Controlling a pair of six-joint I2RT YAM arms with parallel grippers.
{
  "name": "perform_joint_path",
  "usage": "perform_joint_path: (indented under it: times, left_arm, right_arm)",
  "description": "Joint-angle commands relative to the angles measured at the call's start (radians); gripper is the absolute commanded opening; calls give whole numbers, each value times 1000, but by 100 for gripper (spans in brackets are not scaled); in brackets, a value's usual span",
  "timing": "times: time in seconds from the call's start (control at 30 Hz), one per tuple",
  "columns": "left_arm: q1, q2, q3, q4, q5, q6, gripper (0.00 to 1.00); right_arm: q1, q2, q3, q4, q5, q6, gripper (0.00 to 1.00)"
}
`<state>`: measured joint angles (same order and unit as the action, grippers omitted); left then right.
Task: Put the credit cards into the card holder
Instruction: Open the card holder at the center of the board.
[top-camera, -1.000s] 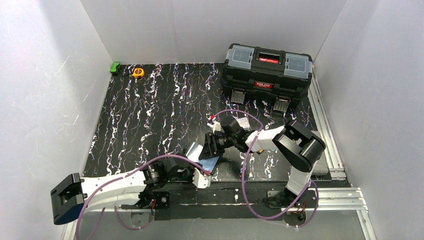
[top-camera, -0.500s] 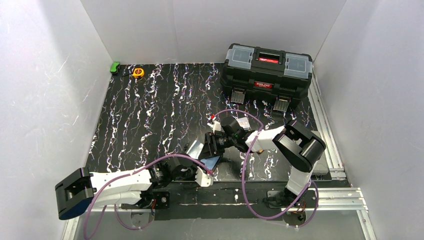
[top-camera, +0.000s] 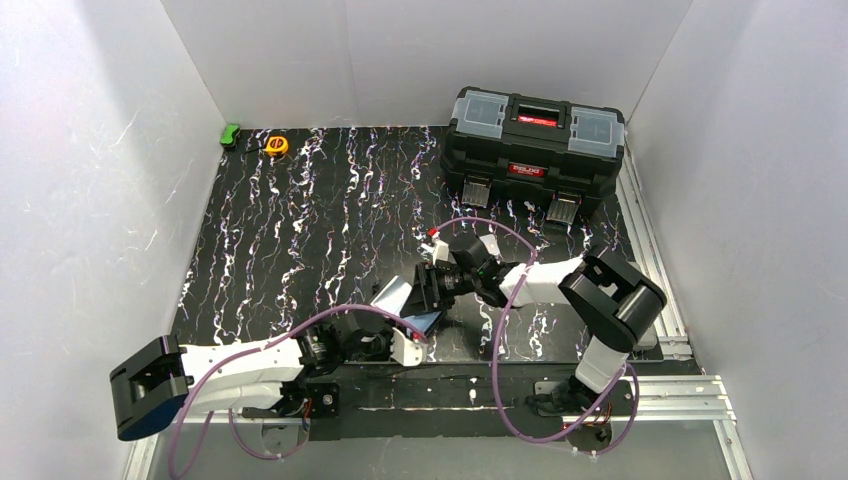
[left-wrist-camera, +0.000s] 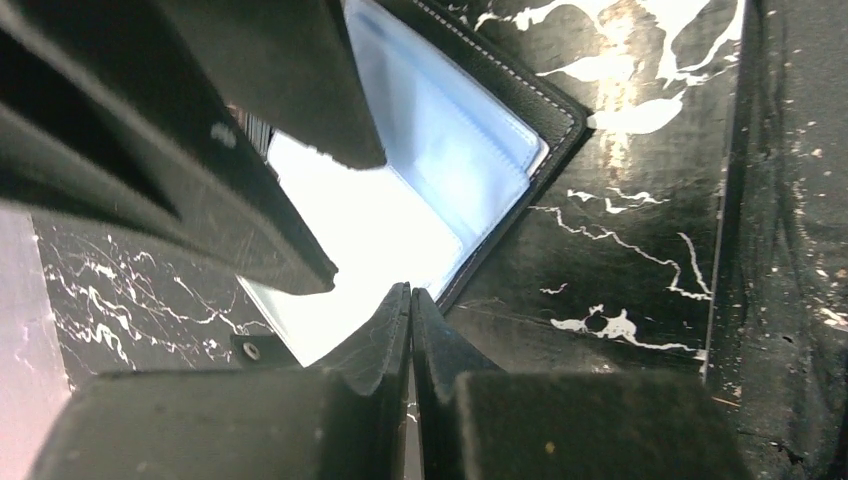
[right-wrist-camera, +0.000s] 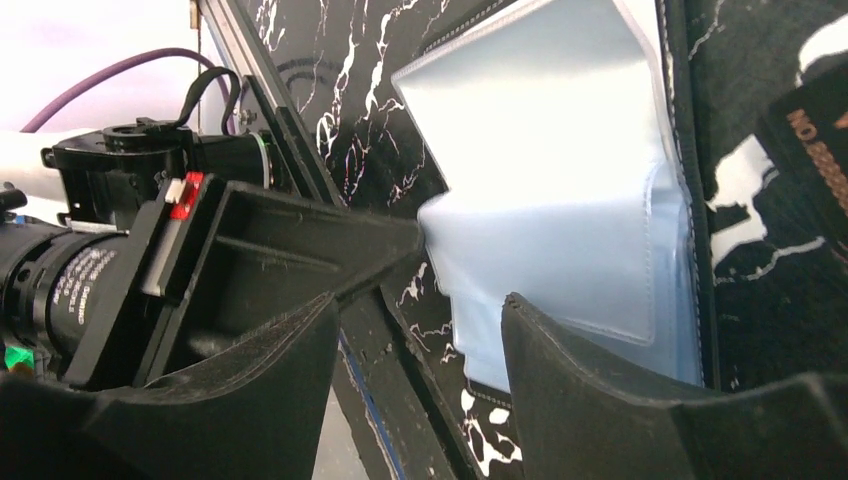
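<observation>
The card holder (top-camera: 408, 308) lies open on the marbled table near the front edge, its bluish sleeves (left-wrist-camera: 450, 150) facing up; the sleeves also show in the right wrist view (right-wrist-camera: 560, 200). My left gripper (left-wrist-camera: 411, 292) is shut with nothing between its jaws, its tips at the holder's near edge (top-camera: 405, 342). My right gripper (right-wrist-camera: 420, 320) is open, its fingers astride the sleeves from the far side (top-camera: 428, 292). A pale flat piece (top-camera: 489, 244), perhaps a credit card, shows partly behind the right wrist. A dark card with copper lettering is also in view.
A large black toolbox (top-camera: 535, 143) stands at the back right. A yellow tape measure (top-camera: 276, 145) and a green object (top-camera: 231, 134) lie at the back left. White walls enclose the table; metal rails (top-camera: 650, 250) run along the right side.
The left arm's elbow swung right and its gripper slid slightly right along the holder's near edge. The right arm's elbow shifted right and down. The holder's grey flap moved a little.
</observation>
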<state>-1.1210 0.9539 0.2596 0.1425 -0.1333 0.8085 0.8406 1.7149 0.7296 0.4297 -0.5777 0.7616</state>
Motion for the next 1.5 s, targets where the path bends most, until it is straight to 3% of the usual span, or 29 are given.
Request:
perform_joint_path:
  times: [0.0,0.33,0.47,0.53,0.73,0.87,1.2,1.47]
  left_arm:
    - [32,-7,33,5,-26,-85,0]
    - [180,35,195,-220,-1,-452,0]
    - [226,82,225,-260,21,-514,0]
    - [230,76,220,-261,34,-504,0]
    - [229,-22,164,-289,276,-350,2]
    - [229,-63,134,-267,327,-263,4]
    - [230,29,128,-201,299,-174,4]
    - [230,2,101,-201,271,-147,3]
  right_arm:
    - [-23,-74,-34,44,9,13,68]
    - [-133,-268,-130,-28,40,-9,70]
    - [-132,-260,-147,0,28,8,69]
    - [-131,-242,-161,21,21,17,68]
    - [-127,-214,-177,29,39,3,68]
    - [-127,-200,-157,25,51,-14,68]
    - [-127,-108,-44,1,37,-59,68]
    - [-127,-54,-9,9,21,-62,67]
